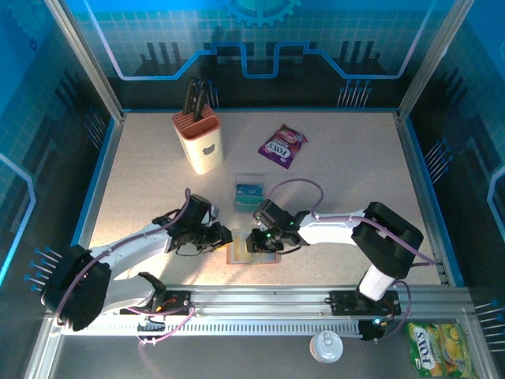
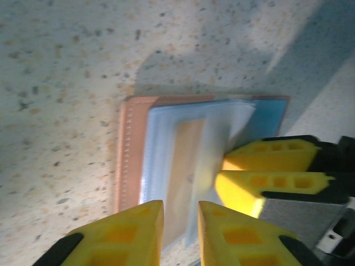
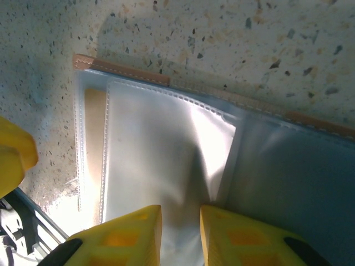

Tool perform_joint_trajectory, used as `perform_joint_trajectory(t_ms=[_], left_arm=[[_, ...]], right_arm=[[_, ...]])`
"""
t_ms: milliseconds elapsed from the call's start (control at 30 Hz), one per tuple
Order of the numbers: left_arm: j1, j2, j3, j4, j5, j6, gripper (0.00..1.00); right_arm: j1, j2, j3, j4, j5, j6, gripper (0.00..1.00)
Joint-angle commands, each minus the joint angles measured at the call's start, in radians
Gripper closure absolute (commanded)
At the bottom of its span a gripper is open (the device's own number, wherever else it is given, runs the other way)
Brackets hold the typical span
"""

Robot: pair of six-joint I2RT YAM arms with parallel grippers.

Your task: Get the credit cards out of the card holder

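Lying open at 6 o'clock on the table (image 1: 355, 174): one card holder (image 1: 239, 254), tan stitched leather edge, grey-blue clear sleeves. At its 12 o'clock, one clear tray (image 1: 238, 199) with teal cards (image 1: 249, 190), number unclear. Left gripper (image 2: 181, 233) narrowly parted, empty. Right gripper (image 3: 180, 233) narrow, over the sleeves (image 3: 166, 144). One tan card (image 2: 186, 160) sleeved.

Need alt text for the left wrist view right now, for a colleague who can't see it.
The card holder lies open on the speckled table, a yellowish-tan card inside its clear sleeves. The left gripper hangs over it at the bottom, fingers slightly apart; the right gripper reaches in from the right.
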Motion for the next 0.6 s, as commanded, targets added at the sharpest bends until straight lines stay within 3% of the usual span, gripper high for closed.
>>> perform_joint_trajectory(t_ms=[0, 400, 567], left_arm=[[0.007, 0.013, -0.034, 0.114, 0.077, -0.088, 0.74], [0.005, 0.091, -0.071, 0.222, 0.101, -0.130, 0.69], [0.006, 0.140, -0.105, 0.339, 0.131, -0.179, 0.69]], right_arm=[[-0.018, -0.006, -0.031, 0.007, -0.018, 0.003, 0.73], [-0.029, -0.005, -0.055, 0.050, -0.040, 0.005, 0.74], [-0.035, -0.009, -0.068, 0.072, -0.049, 0.008, 0.74]])
